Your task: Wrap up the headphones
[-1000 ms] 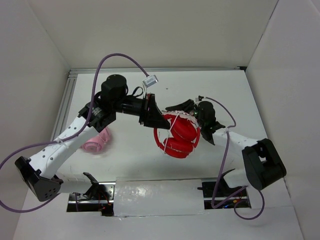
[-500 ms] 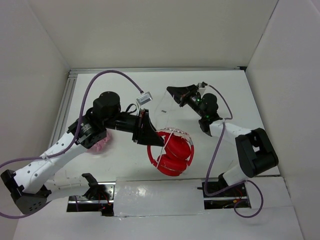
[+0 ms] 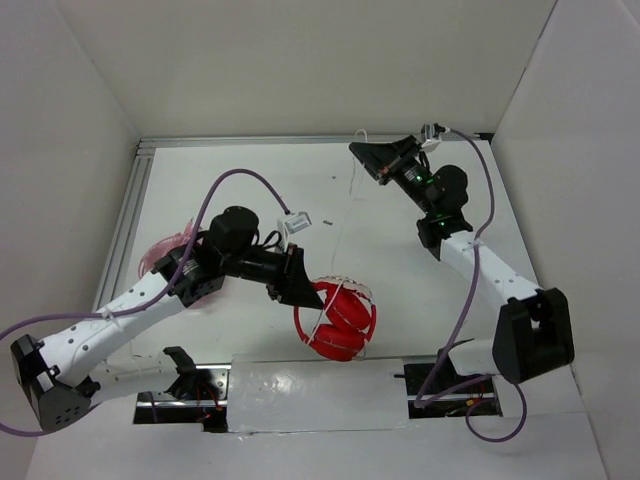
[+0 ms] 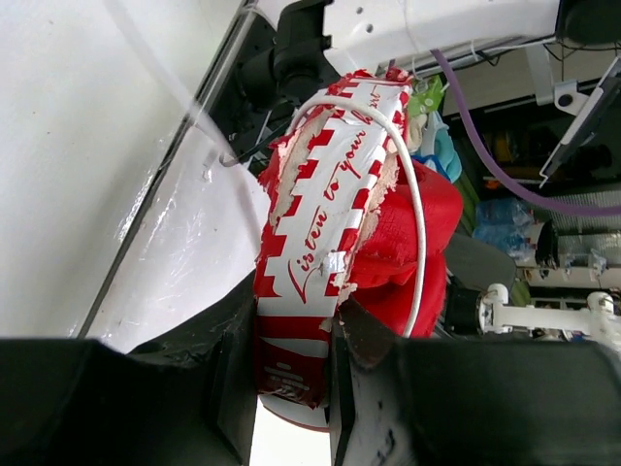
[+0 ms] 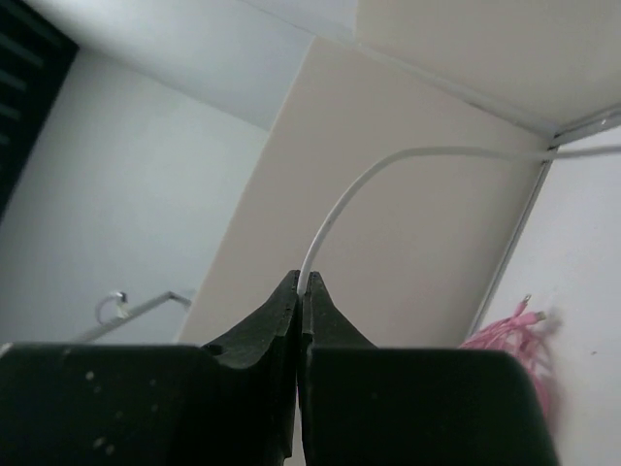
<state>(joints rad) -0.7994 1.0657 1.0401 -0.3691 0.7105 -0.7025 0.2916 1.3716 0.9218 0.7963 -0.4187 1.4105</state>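
Starting at the left tool [image 3: 298, 288]: clenched on the headphones [image 3: 340, 322], dark fingers [image 4: 233, 388] either side of the printed red-and-white headband, no gap showing. Behind it, left arm laid out long and low over the worktop [image 3: 400, 260], crossing right over the pink headphones [image 3: 165, 250], then kinked at a black joint and angled off to their right.

Then the right tool [image 3: 365, 152]: pinched tight on the thin white cable [image 5: 456, 149], tips pressed together in the wrist view, cable coming straight out of the pinch and arcing away. Right arm stretched far back and up, about as far across from the pink headphones as possible, close to the rear wall.

Red headphones well to the right of the pink headphones and nearer the front edge. Cups folded together, headband end in the tool, long axis running from the tool out toward the front-right. A few turns of cable across the cups and band.

Not resting on the worktop but lifted off it. Cable from the cups up to the right tool barely a faint line from above. Pink headphones half hidden under the left arm. Lower bit of the headband swallowed by the fingers.
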